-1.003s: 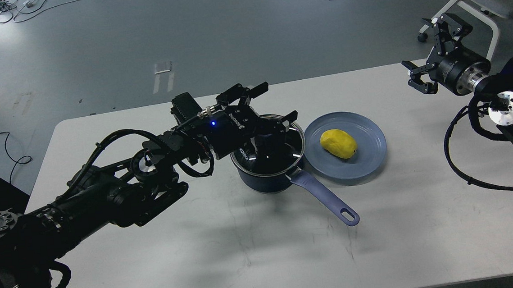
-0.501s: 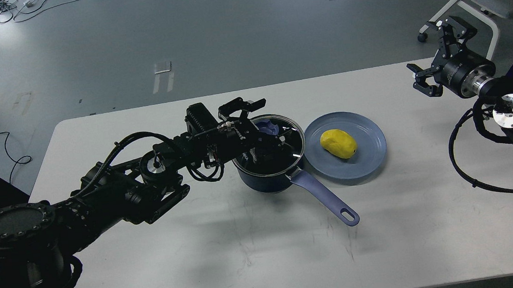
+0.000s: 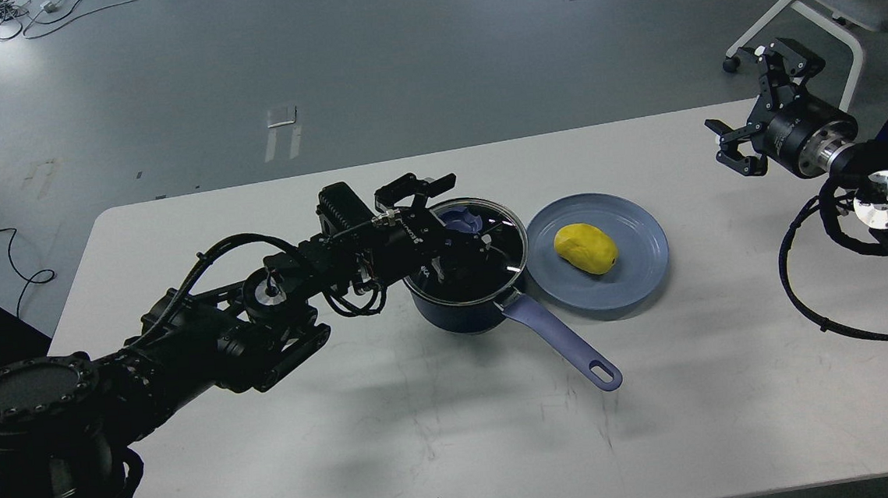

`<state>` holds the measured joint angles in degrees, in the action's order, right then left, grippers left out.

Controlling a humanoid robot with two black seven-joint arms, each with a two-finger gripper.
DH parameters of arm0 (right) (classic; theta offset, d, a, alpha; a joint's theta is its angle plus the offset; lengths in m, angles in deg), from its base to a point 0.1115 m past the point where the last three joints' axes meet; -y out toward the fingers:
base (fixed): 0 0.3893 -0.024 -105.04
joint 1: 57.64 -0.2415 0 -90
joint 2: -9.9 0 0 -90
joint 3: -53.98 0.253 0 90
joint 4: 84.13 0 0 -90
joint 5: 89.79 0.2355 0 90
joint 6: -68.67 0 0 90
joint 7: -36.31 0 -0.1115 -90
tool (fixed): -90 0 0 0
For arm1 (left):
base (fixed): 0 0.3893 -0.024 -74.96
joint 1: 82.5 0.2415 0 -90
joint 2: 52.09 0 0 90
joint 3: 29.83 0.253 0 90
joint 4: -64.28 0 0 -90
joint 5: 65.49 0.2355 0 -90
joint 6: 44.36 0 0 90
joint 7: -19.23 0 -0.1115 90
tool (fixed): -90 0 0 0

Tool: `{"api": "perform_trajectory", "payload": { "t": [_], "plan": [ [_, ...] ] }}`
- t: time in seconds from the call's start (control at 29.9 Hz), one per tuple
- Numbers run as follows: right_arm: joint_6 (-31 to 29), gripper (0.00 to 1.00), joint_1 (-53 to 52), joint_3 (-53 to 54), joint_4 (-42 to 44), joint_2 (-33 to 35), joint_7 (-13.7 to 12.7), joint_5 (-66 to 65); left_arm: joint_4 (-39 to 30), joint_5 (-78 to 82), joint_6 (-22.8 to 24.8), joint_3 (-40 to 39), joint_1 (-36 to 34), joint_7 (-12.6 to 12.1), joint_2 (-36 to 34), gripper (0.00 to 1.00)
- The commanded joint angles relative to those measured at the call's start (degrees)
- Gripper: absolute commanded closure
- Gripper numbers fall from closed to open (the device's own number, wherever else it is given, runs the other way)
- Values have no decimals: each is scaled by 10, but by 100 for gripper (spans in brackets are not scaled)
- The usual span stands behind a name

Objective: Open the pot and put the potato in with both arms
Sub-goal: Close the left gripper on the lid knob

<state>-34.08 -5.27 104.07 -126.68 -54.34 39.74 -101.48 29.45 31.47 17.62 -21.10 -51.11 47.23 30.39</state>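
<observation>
The left gripper (image 3: 454,225) sits over the pot (image 3: 468,275), fingers straddling the lid's knob (image 3: 461,220) to lift it; whether they grip it, I cannot tell. The potato (image 3: 586,248) waits on the plate (image 3: 643,266) beyond those fingers. The right gripper (image 3: 755,114) hangs wide open and empty, well apart.

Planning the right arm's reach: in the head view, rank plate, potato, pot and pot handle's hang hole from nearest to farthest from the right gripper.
From the right gripper:
1. Plate, nearest, to its left.
2. Potato, on the plate.
3. Pot and hang hole: too close to call.
</observation>
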Motion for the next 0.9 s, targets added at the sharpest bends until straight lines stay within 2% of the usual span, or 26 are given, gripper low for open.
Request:
{"api": "perform_trajectory", "payload": {
  "t": [0.0,0.37,0.47,0.5,0.53,0.87],
  "plan": [
    [1,0,0,0,1,0,0,0,0,0,0,0,7,0,-1,2],
    [3,0,0,-1,2,0,0,0,-1,0,0,0,12,0,-1,3],
    [3,0,0,-2,3,0,0,0,-1,0,0,1,13,0,-2,10],
    [3,0,0,-2,3,0,0,0,-2,1,0,1,17,0,-3,19],
    [3,0,0,-2,4,0,0,0,-2,1,0,1,19,0,-4,22],
    [4,0,0,-3,6,0,0,-2,-7,0,0,1,22,0,-11,23]
  ]
}}
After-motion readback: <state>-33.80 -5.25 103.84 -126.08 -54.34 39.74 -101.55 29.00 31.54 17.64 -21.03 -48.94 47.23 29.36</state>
